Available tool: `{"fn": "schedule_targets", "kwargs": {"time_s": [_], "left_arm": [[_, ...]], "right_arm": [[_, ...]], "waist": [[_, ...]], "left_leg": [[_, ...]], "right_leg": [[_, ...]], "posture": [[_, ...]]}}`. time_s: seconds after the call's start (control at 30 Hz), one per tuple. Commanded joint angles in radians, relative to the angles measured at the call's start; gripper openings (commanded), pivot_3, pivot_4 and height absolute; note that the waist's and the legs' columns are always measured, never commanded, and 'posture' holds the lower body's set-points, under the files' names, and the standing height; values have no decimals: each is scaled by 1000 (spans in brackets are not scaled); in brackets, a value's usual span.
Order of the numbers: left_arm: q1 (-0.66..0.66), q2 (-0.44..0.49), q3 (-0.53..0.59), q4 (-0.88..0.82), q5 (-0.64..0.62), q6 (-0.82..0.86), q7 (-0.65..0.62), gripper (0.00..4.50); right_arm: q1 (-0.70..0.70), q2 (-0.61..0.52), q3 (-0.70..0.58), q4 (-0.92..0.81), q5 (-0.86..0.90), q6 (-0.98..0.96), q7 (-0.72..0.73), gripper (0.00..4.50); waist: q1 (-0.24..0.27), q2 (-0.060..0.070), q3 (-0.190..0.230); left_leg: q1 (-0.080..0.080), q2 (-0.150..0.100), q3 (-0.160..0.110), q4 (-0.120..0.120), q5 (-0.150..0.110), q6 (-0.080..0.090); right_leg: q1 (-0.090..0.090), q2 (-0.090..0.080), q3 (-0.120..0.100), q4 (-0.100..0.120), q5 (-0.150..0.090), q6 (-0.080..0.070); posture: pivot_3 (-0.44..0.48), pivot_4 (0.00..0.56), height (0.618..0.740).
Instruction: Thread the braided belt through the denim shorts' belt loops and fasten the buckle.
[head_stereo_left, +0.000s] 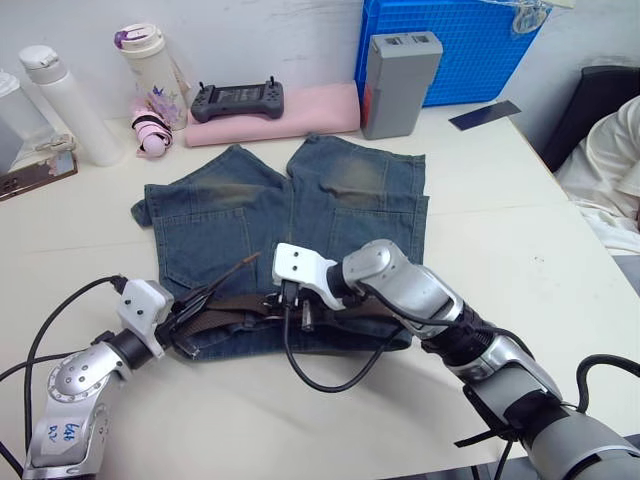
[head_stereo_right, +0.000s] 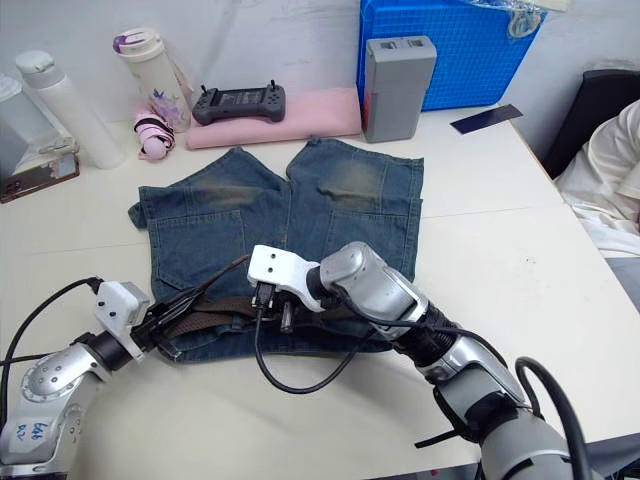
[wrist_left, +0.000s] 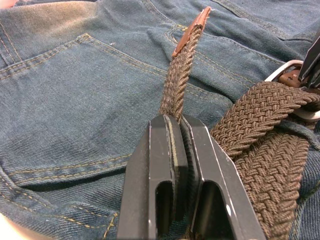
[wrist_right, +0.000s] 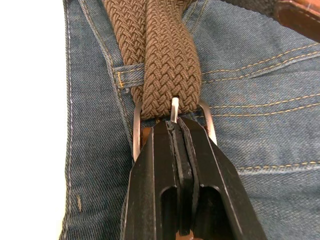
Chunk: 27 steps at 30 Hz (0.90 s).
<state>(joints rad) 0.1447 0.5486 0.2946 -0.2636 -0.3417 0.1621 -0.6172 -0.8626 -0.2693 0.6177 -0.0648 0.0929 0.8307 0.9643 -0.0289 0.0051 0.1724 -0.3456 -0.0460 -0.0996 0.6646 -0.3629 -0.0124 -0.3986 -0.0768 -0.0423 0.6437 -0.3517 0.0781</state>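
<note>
The denim shorts (head_stereo_left: 290, 210) lie flat on the table with the waistband nearest me. Along the waistband runs the braided belt (head_stereo_left: 235, 305), passing under a belt loop (wrist_right: 127, 75). My left gripper (wrist_left: 175, 120) is shut on the belt's free end, just below its tan leather tip (wrist_left: 192, 30), and this end rises off the denim. At the middle of the waistband, my right gripper (wrist_right: 176, 125) is shut on the silver buckle (wrist_right: 136, 125). The buckle's prong (wrist_right: 174, 107) lies over the weave at the fingertips.
Behind the shorts lies a pink folded cloth (head_stereo_left: 300, 112) with a black controller (head_stereo_left: 237, 100) on it. Beside it stand a grey box (head_stereo_left: 398, 82) and a blue crate (head_stereo_left: 450, 45). Bottles (head_stereo_left: 65, 100) stand at the back left. A black cable (head_stereo_left: 320, 375) loops over the near table. A person's sleeve (head_stereo_left: 615, 160) is at the right.
</note>
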Motion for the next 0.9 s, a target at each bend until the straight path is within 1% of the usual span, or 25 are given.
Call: {"fn": "schedule_targets", "kwargs": {"time_s": [0.03,0.33,0.57,0.77,0.9], "left_arm": [[14,-5,6,-20,9,-16,10,0],[18,-16,1,-27,14,-23,20,0],[12,-29,1,-15,25,-42,24,0],[15,-45,-8,-13,33,-58,29,0],[19,-54,-12,-15,38,-65,34,0]], "right_arm": [[-23,22,9,14,-9,-23,-6,66],[-45,44,26,89,-25,-44,14,66],[-78,37,71,158,-27,-53,99,66],[-136,88,142,354,-73,-96,169,66],[-183,146,154,512,-114,-144,191,66]], "waist": [[0,0,0],[0,0,0],[0,0,0],[-3,0,0],[-9,1,-1]], "left_leg": [[0,0,0,0,0,0],[0,0,0,0,0,0],[1,0,0,1,0,0],[3,0,0,0,0,0],[10,-1,0,-1,0,0]], "right_leg": [[0,0,0,0,0,0],[0,0,0,0,0,0],[0,0,0,1,0,0],[2,0,0,1,0,0],[5,1,4,2,0,0]], "posture": [[0,150,739],[0,150,739],[0,150,739],[0,150,739],[0,150,739]]}}
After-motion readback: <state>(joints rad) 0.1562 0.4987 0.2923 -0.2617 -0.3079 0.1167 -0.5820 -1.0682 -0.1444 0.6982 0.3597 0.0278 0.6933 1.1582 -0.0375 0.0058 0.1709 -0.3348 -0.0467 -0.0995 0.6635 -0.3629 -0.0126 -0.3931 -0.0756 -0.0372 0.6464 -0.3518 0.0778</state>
